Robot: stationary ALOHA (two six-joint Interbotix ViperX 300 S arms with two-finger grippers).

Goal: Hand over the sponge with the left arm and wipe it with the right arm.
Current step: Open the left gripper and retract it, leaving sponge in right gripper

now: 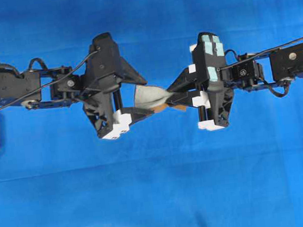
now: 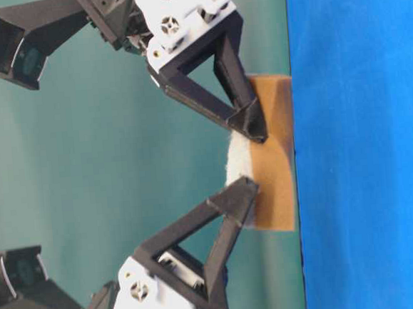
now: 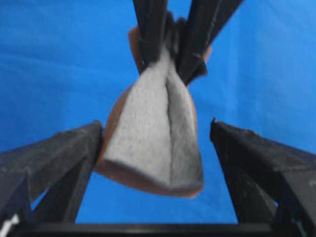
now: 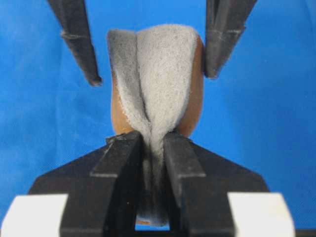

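Judging from how things lie, your handover is as good as done: the right gripper (image 4: 153, 148) pinches the sponge (image 4: 160, 79) hard enough to fold its grey face, while the left gripper (image 3: 157, 143) stands wide, one finger touching or nearly touching the sponge's side and the other clear of it. You have the sponge in mid-air between the two arms, above the blue cloth (image 1: 161, 200). What you have left is to draw the left arm away and do the wiping with the right.

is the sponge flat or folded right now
Folded. The sponge is pinched lengthwise between the right gripper jaws, its grey face creased inward; the left gripper jaws stand open beside it.
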